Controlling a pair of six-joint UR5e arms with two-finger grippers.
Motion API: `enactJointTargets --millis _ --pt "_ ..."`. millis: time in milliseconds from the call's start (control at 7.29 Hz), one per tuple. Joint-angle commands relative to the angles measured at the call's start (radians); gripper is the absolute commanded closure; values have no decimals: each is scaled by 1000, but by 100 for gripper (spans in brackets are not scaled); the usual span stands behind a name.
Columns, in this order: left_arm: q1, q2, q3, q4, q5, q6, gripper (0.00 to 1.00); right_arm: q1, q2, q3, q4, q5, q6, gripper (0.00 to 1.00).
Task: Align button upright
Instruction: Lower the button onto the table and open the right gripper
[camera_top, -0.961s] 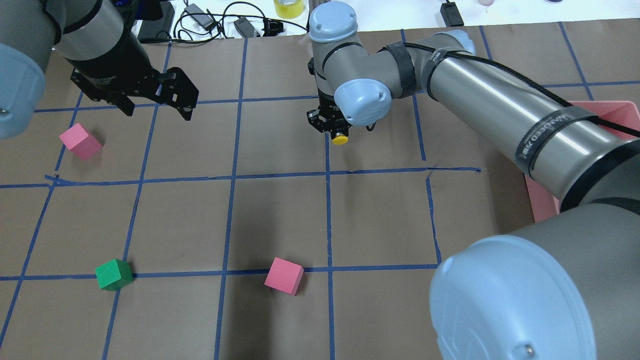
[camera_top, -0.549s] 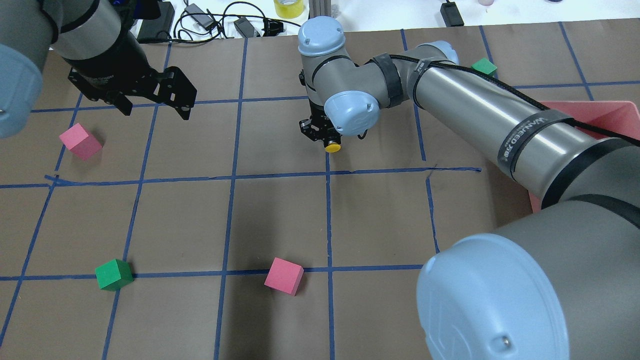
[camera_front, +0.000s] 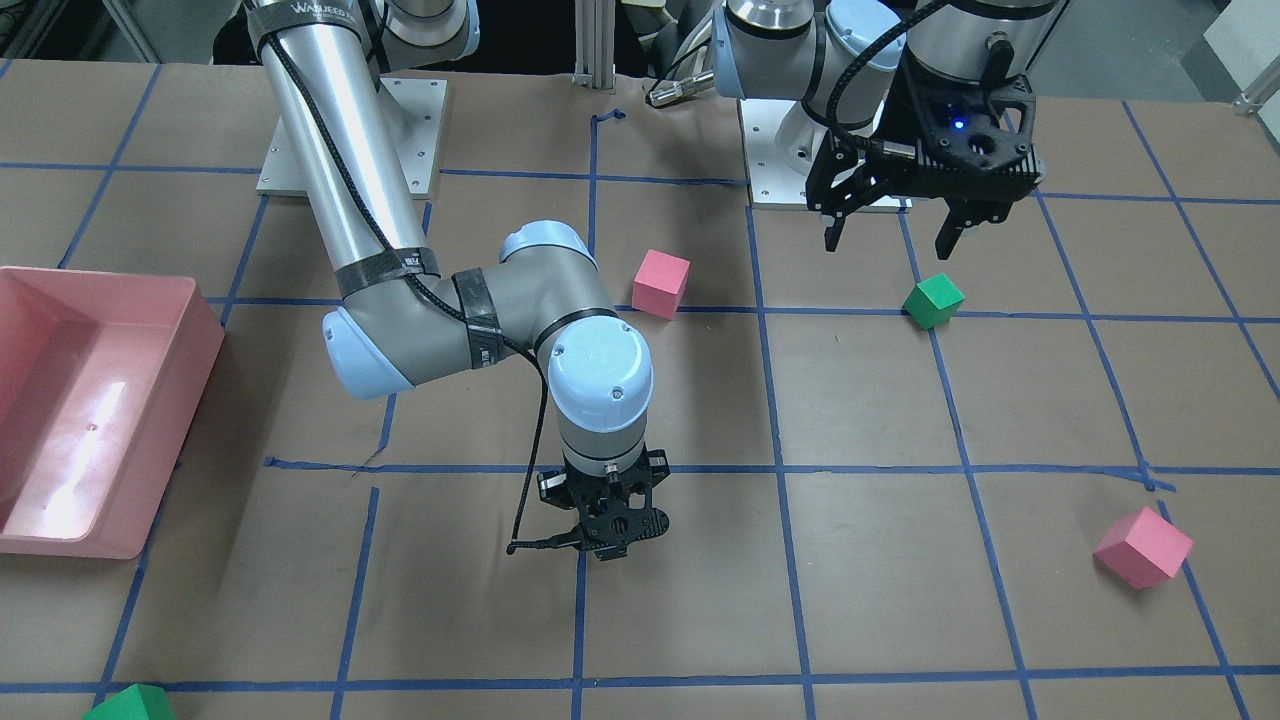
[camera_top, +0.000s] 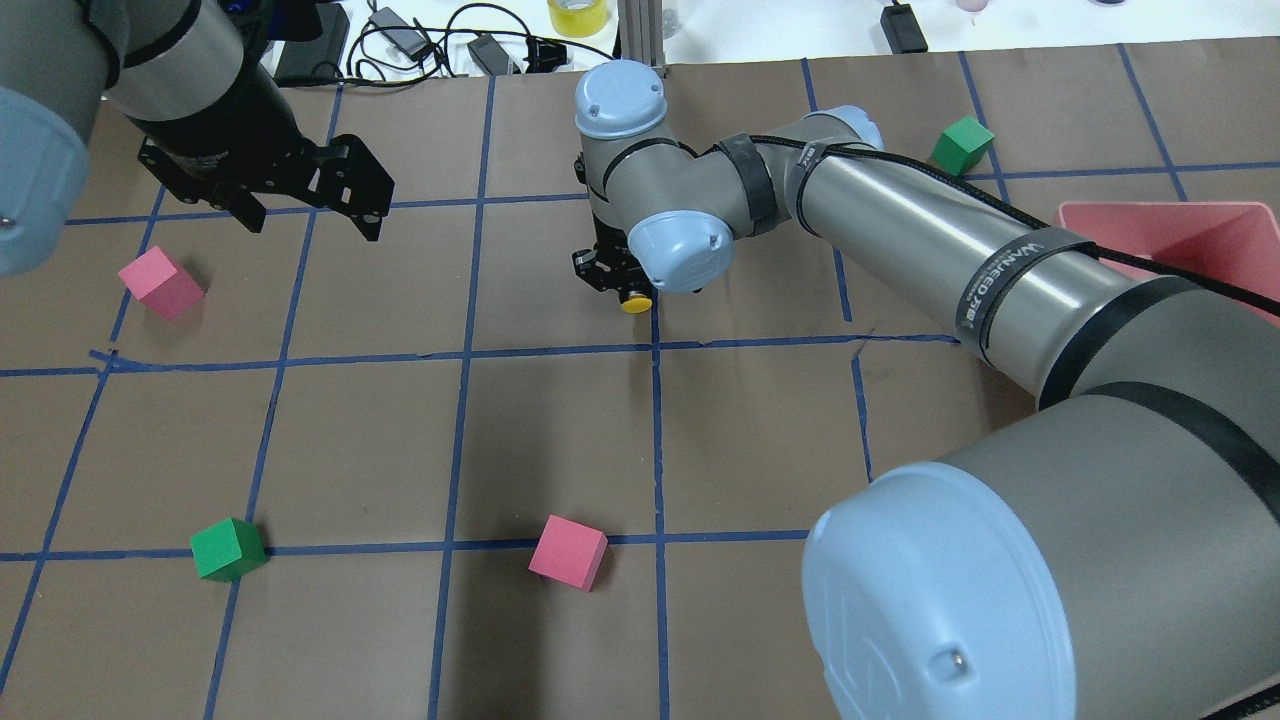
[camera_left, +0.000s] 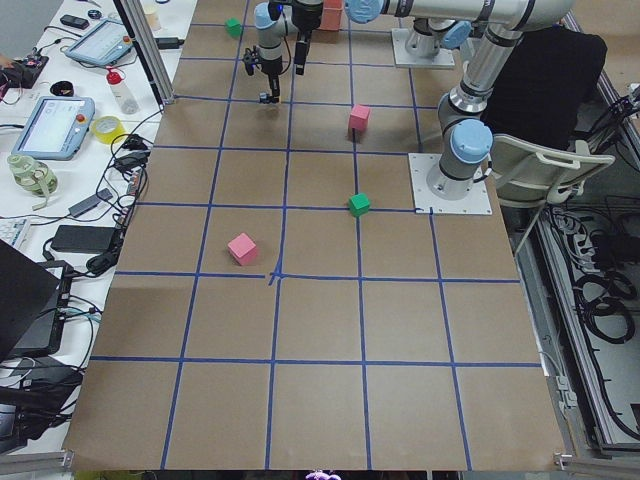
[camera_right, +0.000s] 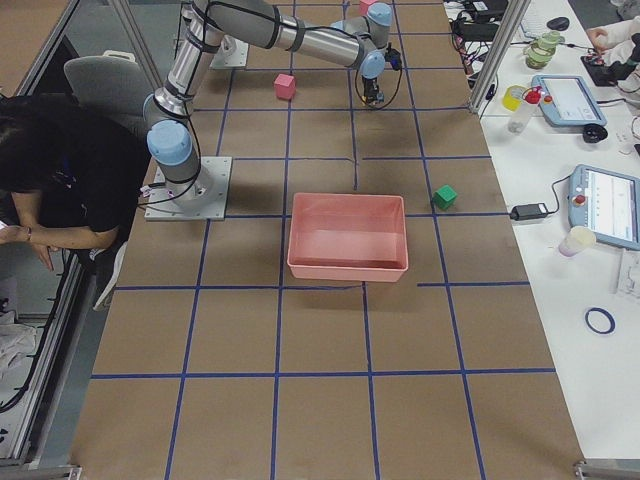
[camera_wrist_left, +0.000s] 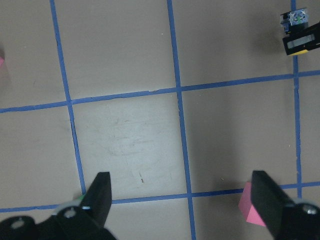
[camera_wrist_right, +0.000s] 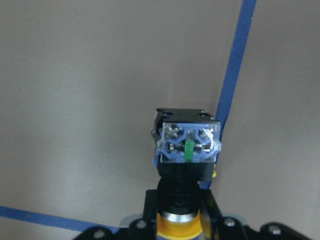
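Brown paper crossed by blue tape lines covers the table (camera_top: 550, 430). Across it the right arm (camera_top: 900, 240) reaches toward the far middle. A pink bin (camera_front: 180, 440) sits at the table's end on the robot's right.

The left gripper (camera_top: 315, 227) hangs above the paper, its fingers spread wide with nothing between them. A pink cube (camera_top: 160, 283) lies beyond it, on the side away from the robot. A second pink cube (camera_top: 568, 552) and a green cube (camera_top: 228, 549) rest well apart on a tape line close to the robot. A second green cube (camera_top: 962, 145) sits beyond the right arm.

The right gripper (camera_top: 612, 285) points down beside a blue line, clamped on the black body of the button (camera_wrist_right: 187, 150). The button lies sideways in the grip, its yellow cap toward the robot and its terminal end away. Whether it touches the paper cannot be told.
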Motion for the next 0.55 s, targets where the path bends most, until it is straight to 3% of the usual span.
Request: enactJointTargets --millis 0,412 --pt "2 -1 0 1 -4 1 0 1 3 4 -28 7 -8 2" --pt "0 0 0 1 1 1 0 -1 -17 20 -42 -4 4 0"
